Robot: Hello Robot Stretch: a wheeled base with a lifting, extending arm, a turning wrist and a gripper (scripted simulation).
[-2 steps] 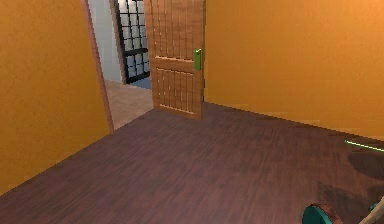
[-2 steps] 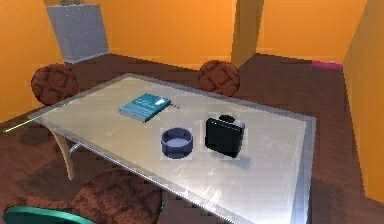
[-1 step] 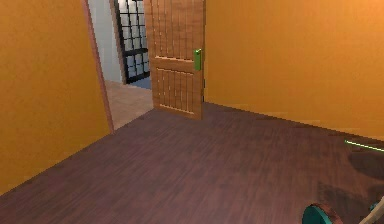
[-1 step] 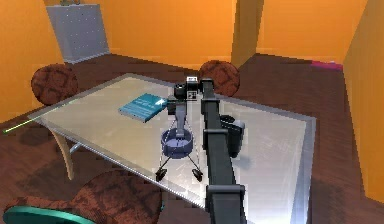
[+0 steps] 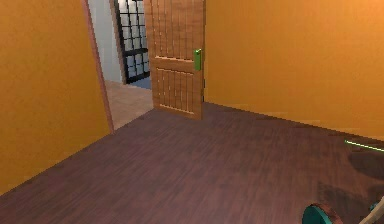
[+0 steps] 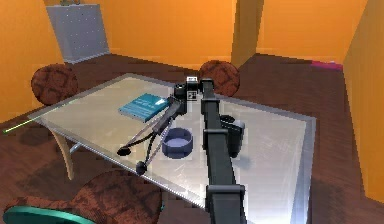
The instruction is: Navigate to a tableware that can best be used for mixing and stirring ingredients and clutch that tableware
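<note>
Ahead of the robot, in the forward view, a wooden door with a green handle stands ajar in an orange wall, with bare dark floor before it; nothing to stir with lies that way.

Out to the side, in the arm side view, the arm stretches across a glass table, probably to bring the gripper down beside the tableware. The likeliest task thing, a dark round bowl, sits on the glass between the fingers and the arm, near a teal book and a dark cup. How the jaws stand, and whether they hold anything, I cannot tell.
</note>
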